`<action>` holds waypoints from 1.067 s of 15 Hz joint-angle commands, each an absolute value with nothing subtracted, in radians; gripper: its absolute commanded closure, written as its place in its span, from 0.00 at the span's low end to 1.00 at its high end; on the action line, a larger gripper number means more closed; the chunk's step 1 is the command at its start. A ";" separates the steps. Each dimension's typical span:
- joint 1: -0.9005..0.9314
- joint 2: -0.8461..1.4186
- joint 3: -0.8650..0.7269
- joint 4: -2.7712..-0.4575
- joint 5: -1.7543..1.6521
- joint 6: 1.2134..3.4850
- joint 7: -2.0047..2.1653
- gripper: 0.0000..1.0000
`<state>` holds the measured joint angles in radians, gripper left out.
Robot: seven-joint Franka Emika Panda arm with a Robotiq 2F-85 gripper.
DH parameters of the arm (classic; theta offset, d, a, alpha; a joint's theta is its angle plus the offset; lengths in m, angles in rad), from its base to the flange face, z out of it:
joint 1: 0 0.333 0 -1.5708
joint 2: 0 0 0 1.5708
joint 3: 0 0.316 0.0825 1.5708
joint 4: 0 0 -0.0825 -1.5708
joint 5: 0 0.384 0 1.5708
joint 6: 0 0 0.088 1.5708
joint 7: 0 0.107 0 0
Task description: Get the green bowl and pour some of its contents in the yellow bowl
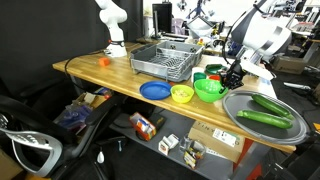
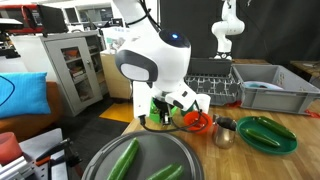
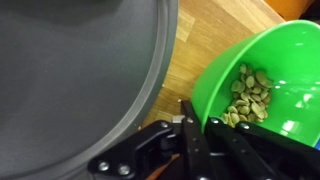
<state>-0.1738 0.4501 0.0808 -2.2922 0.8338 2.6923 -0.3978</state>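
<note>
Round, bright green bowl (image 3: 275, 55) of plastic, holding pale seeds (image 3: 245, 95); between yellow bowl (image 1: 181, 93) and grey tray (image 3: 70, 70) on wooden table (image 3: 210, 35); gripper (image 3: 198, 118) pinched tight on its rim.

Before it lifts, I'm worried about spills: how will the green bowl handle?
The green bowl looks like glossy plastic, so it is probably light and slightly flexible. Pinched at one rim point by the end effector, it may tilt. Its loose pale seeds would likely slide.
</note>
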 commanded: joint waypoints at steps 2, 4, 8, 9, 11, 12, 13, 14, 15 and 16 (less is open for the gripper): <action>-0.187 0.470 0.086 -2.270 0.799 2.627 -0.395 0.64; -0.193 0.459 0.092 -2.280 0.801 2.605 -0.413 0.49; -0.202 0.386 0.112 -2.342 0.845 2.608 -0.471 0.20; -0.203 0.357 0.118 -2.365 0.864 2.615 -0.490 0.13; -0.193 0.288 0.117 -2.420 0.896 2.611 -0.512 0.02; -0.188 0.248 0.117 -2.454 0.921 2.602 -0.528 0.00; -0.180 0.209 0.113 -2.487 0.940 2.591 -0.540 0.00; -0.170 0.165 0.109 -2.527 0.960 2.572 -0.553 0.00; -0.161 0.120 0.104 -2.566 0.986 2.552 -0.575 0.00; -0.153 0.072 0.094 -2.606 1.002 2.492 -0.586 0.00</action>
